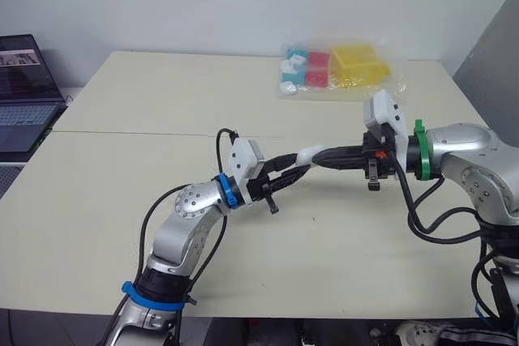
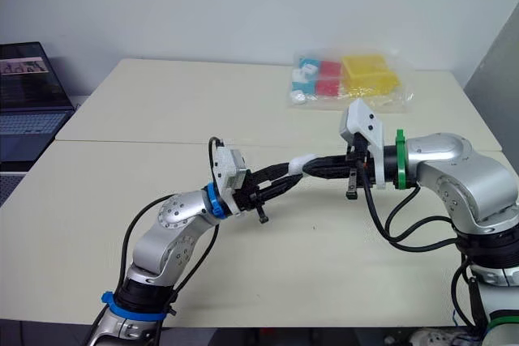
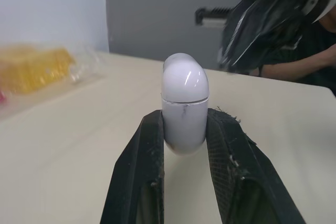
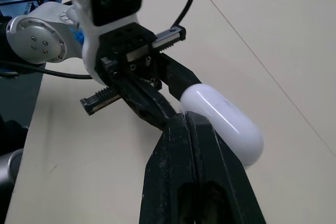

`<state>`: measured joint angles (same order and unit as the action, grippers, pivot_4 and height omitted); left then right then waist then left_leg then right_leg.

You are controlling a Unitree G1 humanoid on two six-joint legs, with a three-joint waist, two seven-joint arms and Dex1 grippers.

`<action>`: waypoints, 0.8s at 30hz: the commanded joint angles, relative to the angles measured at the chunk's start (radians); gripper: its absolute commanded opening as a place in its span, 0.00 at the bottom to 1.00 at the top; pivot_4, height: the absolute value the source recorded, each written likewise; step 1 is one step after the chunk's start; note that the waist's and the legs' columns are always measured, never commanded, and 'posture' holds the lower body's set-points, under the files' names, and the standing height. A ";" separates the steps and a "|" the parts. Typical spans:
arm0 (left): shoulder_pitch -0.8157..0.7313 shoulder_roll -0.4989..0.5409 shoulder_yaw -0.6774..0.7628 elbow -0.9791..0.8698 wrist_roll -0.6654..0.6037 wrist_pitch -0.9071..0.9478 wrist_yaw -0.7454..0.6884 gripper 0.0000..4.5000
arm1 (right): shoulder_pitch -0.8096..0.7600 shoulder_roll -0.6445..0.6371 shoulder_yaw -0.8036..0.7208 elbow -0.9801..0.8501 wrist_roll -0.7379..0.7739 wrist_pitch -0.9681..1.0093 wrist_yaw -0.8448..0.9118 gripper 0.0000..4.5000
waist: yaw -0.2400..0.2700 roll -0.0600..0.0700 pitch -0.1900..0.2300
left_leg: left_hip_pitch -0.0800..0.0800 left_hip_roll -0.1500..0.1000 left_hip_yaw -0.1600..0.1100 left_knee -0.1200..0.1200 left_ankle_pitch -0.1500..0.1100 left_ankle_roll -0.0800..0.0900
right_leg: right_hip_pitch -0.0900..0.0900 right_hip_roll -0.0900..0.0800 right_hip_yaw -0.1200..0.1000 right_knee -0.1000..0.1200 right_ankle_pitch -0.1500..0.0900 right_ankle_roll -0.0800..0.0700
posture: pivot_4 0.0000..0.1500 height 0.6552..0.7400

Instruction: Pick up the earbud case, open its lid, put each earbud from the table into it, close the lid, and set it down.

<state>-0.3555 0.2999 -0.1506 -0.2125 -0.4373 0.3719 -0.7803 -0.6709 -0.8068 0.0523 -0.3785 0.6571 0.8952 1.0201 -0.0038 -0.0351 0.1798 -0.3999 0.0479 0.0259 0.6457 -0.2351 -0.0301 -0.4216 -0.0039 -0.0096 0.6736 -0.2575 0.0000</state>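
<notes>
The white earbud case point(image 1: 308, 154) hangs above the middle of the table, lid up, its seam closed in the left wrist view. My left gripper point(image 3: 184, 129) is shut on the case point(image 3: 184, 100), one black finger on each side of its lower half. From the right comes my right gripper point(image 4: 188, 125), fingers pressed together with no gap, their tips against the side of the case point(image 4: 226, 121). In the right eye view the two grippers meet at the case point(image 2: 302, 164).
A clear plastic bag point(image 1: 336, 70) of yellow, red and blue blocks lies at the table's far edge, a little right of centre. An open laptop point(image 1: 24, 95) stands off the table's left edge. A seam point(image 1: 162, 133) runs across the tabletop.
</notes>
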 commanded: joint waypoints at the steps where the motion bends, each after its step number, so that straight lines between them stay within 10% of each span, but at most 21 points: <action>1: -0.019 0.016 0.029 -0.031 -0.106 0.199 0.024 0.17 | 0.055 -0.069 -0.070 -0.080 -0.004 -0.019 -0.006 0.00 | 0.000 0.000 0.000 | 0.000 0.000 -0.001 0.000 0.000 0.000 | 0.000 0.000 -0.001 0.000 0.000 0.000 | 1.00 1.00; 8: -0.126 0.010 0.111 0.089 -0.337 0.767 0.145 0.17 | 0.285 -0.160 -0.074 -0.192 -0.180 -0.212 -0.047 0.00 | -0.003 0.000 0.000 | 0.000 -0.001 -0.001 0.001 0.000 0.000 | 0.001 0.000 -0.001 0.000 0.000 0.001 | 1.00 1.00; 18: -0.204 -0.014 0.128 0.269 -0.293 0.872 0.210 0.17 | 0.418 -0.158 -0.007 -0.248 -0.269 -0.276 -0.077 0.00 | -0.005 -0.001 0.000 | 0.002 -0.001 -0.002 0.001 0.000 0.000 | 0.001 0.000 -0.001 0.002 0.000 0.000 | 1.00 1.00; 24: -0.191 0.053 0.124 0.238 -0.283 0.884 0.175 0.60 | 0.419 -0.151 0.013 -0.237 -0.278 -0.292 -0.057 0.00 | -0.006 -0.001 0.000 | 0.002 0.000 -0.001 0.001 0.000 0.000 | 0.001 0.000 0.000 0.002 0.000 0.000 | 1.00 1.00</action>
<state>-0.5517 0.3254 -0.0350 0.0504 -0.7241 1.2487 -0.5864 -0.2458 -0.9596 0.0681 -0.5999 0.3761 0.6200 0.9562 -0.0101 -0.0357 0.1800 -0.3979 0.0475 0.0245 0.6461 -0.2348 -0.0305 -0.4209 -0.0034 -0.0096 0.6757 -0.2575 0.0002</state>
